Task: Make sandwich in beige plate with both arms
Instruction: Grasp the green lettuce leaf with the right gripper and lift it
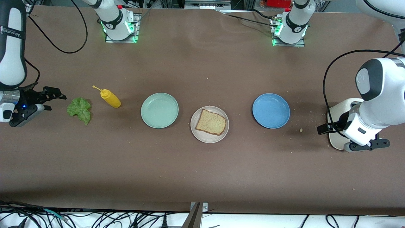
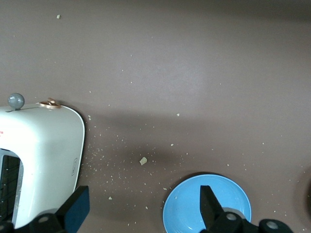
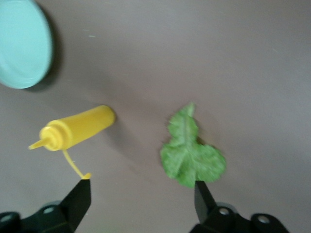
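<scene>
beige plate (image 1: 209, 137) at the middle of the brown desk (image 1: 202, 177) carries one bread slice (image 1: 211, 122), tan with a brown crust, lying flat inside the rim. that looks like the first layer of the sandwich and the only step finished so far. the lettuce leaf (image 1: 79, 109) lies bare on the desk toward the right arm's end, well apart from the plate, with a yellow mustard bottle (image 1: 109, 98) on its side between the leaf and the mint green plate (image 1: 159, 110). the mint green plate and the blue plate (image 1: 271, 110) on either side of the beige one are both empty.

right end effector (image 1: 47, 99) hangs high just beside the lettuce, at the desk's edge, fingers spread wide with nothing between them; its wrist view shows the leaf (image 3: 191, 154) right in front of the open fingertips (image 3: 78, 198) and the bottle (image 3: 73, 128) off to the side. it seems lined up to take the leaf next.

left end effector (image 1: 354, 138) sits over a white toaster (image 1: 336, 133) at the left arm's end of the desk, also fully open and holding nothing; its wrist view shows the toaster's side (image 2: 41, 160), crumbs, and part of the blue plate (image 2: 187, 208). no second bread slice is visible anywhere; it may be in the toaster, but i cannot tell.

still to do, by my reckoning: lettuce onto the bread, then a top slice over it.
</scene>
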`<control>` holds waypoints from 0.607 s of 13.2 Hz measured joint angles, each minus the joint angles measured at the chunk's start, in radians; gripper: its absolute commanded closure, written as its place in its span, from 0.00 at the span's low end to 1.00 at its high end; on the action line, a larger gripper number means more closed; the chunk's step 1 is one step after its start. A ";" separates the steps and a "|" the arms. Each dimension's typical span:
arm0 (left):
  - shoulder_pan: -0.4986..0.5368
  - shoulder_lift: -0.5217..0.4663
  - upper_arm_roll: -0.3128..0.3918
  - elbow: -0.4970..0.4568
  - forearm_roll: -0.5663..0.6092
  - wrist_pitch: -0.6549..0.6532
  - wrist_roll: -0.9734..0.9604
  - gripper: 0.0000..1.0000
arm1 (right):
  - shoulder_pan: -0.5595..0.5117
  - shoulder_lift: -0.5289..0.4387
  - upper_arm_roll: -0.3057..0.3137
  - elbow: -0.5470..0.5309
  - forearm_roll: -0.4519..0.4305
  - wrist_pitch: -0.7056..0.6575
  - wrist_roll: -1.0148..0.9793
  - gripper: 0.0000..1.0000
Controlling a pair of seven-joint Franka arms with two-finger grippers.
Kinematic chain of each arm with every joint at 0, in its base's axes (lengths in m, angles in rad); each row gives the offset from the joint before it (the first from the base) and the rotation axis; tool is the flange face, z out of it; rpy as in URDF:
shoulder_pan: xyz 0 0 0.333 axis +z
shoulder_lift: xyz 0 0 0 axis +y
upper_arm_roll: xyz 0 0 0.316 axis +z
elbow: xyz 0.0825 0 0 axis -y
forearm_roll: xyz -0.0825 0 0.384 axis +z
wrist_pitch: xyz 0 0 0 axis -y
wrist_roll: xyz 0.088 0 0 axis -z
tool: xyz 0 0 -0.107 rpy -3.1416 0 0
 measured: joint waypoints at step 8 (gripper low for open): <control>-0.001 0.000 0.000 0.000 0.000 0.000 0.000 0.00 | 0.035 -0.002 -0.002 0.000 -0.138 0.096 0.399 0.01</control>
